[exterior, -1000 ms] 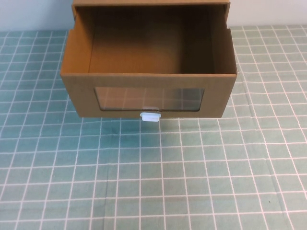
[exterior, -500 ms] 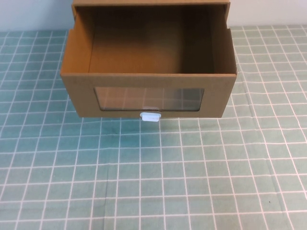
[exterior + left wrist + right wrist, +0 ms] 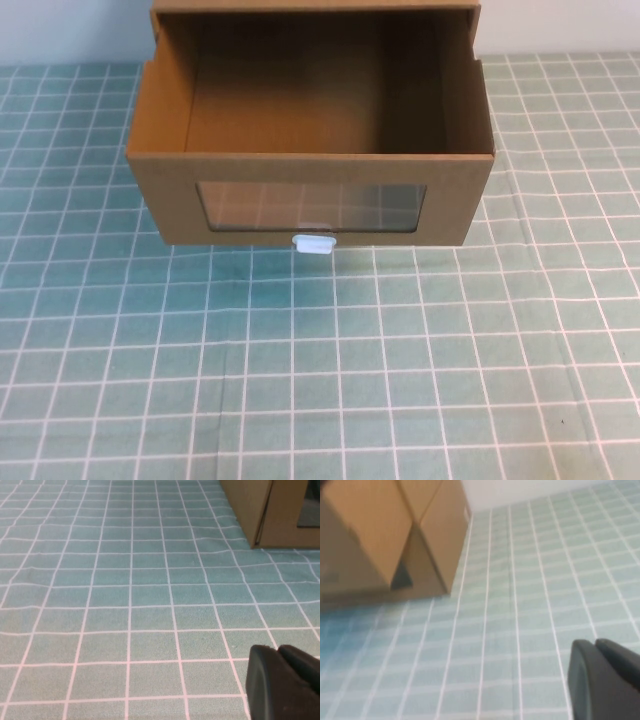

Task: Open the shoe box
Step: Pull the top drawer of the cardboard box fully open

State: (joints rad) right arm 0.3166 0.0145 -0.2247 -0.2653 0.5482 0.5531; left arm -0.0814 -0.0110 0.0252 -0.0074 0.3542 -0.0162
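The brown cardboard shoe box (image 3: 310, 190) stands at the back middle of the table, its drawer pulled forward and its inside bare. Its front panel has a clear window (image 3: 310, 207) and a small white pull tab (image 3: 314, 243) under it. Neither arm appears in the high view. My left gripper (image 3: 278, 652) is shut with nothing in it, low over the cloth, with a corner of the box (image 3: 265, 515) some way off. My right gripper (image 3: 595, 647) is shut too, holding nothing, with the box's side (image 3: 385, 540) some way off.
A teal cloth with a white grid (image 3: 320, 370) covers the table. A pale wall (image 3: 70, 30) runs behind the box.
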